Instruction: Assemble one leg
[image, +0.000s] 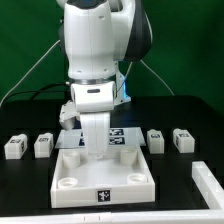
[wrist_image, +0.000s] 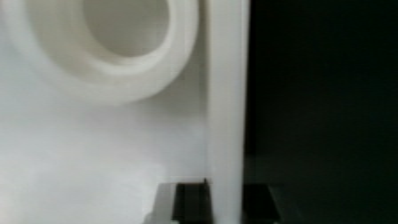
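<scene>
Leg lies loose at middle left, just beside the square panel. Gripper sits low over that panel; it is nearly closed, most likely holding the rim. Keep hold of the rim and move the panel to the white corner at front right.

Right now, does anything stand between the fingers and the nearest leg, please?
Nothing visible does: the fingers are down on the panel, and the nearest leg stands just off its corner, toward the exterior view's left.

Panel between 2 legs each side, marker board behind
</scene>
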